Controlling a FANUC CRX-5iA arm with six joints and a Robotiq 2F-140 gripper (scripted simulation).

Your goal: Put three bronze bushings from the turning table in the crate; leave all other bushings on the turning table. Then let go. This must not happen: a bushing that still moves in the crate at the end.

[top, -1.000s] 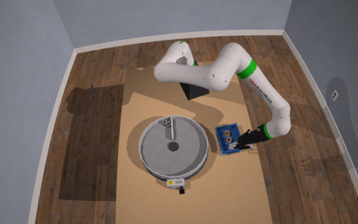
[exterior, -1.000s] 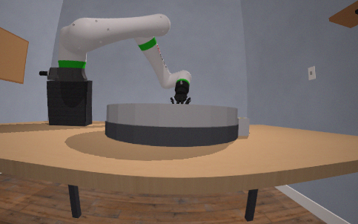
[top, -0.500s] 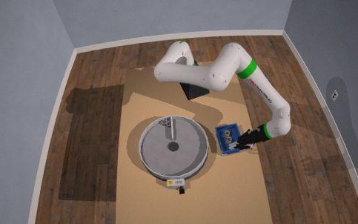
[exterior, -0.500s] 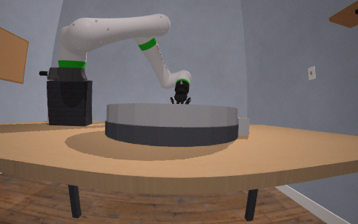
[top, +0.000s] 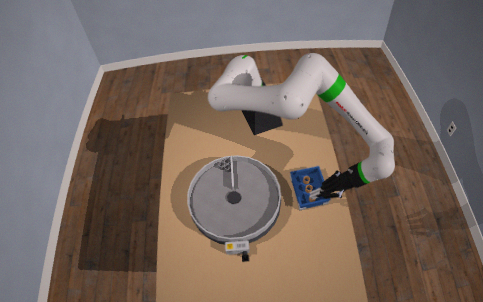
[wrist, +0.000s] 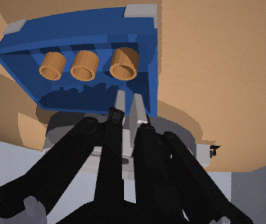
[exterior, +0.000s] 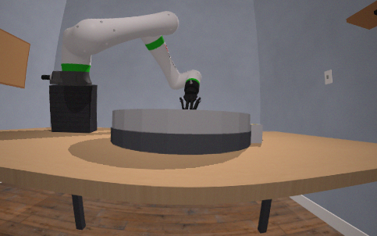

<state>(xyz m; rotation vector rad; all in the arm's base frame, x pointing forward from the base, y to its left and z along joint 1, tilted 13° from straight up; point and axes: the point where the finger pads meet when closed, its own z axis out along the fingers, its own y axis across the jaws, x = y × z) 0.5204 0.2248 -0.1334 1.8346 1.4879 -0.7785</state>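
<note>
All 3 bushings [top: 306, 179] [wrist: 124, 65] r in the blue crate [top: 317, 204] [wrist: 151, 75]. My tool [top: 314, 194] [exterior: 190, 109] [wrist: 127, 103] is a bit open w/ nothing in it, tips by the nearest one, so backing out sideways or opening wide cld prob knock it over or snag the wall tbh.
</note>
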